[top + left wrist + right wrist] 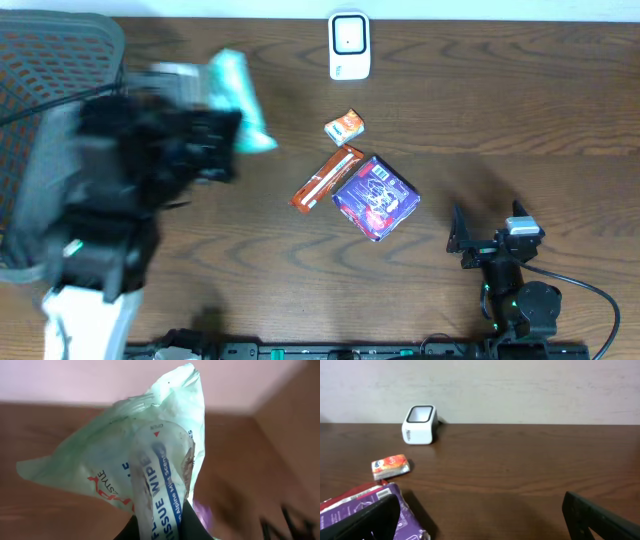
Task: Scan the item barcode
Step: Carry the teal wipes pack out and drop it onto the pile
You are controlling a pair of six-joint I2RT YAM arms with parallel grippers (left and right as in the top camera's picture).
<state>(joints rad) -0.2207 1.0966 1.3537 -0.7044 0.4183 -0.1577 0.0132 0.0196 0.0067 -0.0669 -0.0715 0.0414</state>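
A pale green pack of tissue wipes (125, 465) is pinched at its lower end between the fingers of my left gripper (160, 527), which is shut on it. From overhead the pack (238, 100) is lifted off the table at the left, and the left gripper (222, 135) and its arm are motion-blurred. The white barcode scanner (349, 45) stands at the far middle of the table, to the right of the pack; its window (420, 424) shows in the right wrist view. My right gripper (485, 240) rests at the near right, open and holding nothing (485, 515).
A small orange packet (344, 127), a long orange-red wrapper (326, 178) and a purple pack (376, 197) lie mid-table. A grey mesh basket (50, 60) stands at the far left. The purple pack (350, 510) lies just left of the right gripper's left finger.
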